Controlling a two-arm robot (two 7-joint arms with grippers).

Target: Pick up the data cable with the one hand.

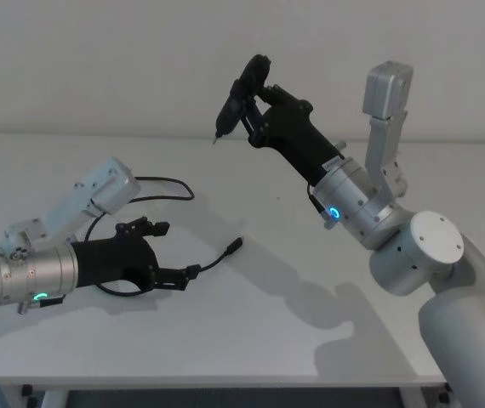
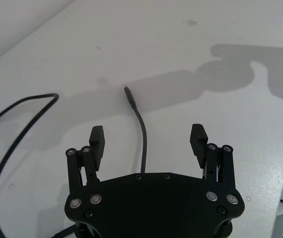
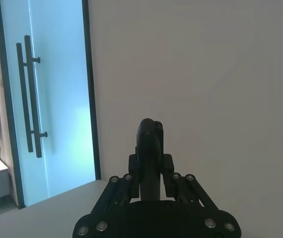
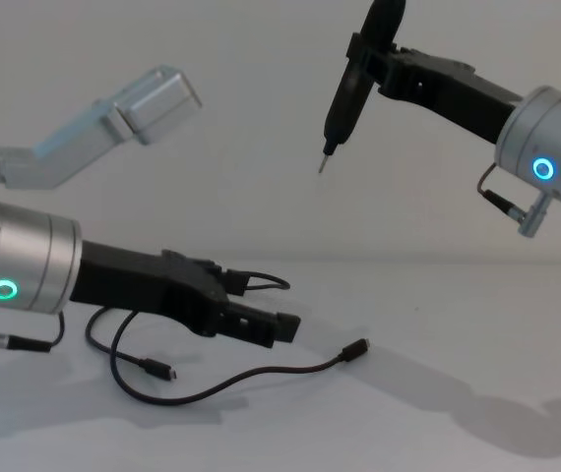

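The left gripper (image 1: 173, 253) sits low over the white surface (image 1: 276, 331), its 2 fingers (image 2: 97, 140) spread wide and holding nothing. The data cable (image 2: 141, 124) lies on the surface, running out from under the palm between the fingers and touching neither, its plug (image 2: 127, 90) past the fingertips. The right gripper (image 4: 371, 54) is raised high, closed on a black pointed tool (image 4: 342, 103).

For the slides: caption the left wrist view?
Open left gripper, data cable running between its jaws on the table.

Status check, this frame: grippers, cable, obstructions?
Left gripper open, low over table. Data cable lined up between its fingers, ungripped. Right gripper raised, shut on black pointed tool. No obstruction.
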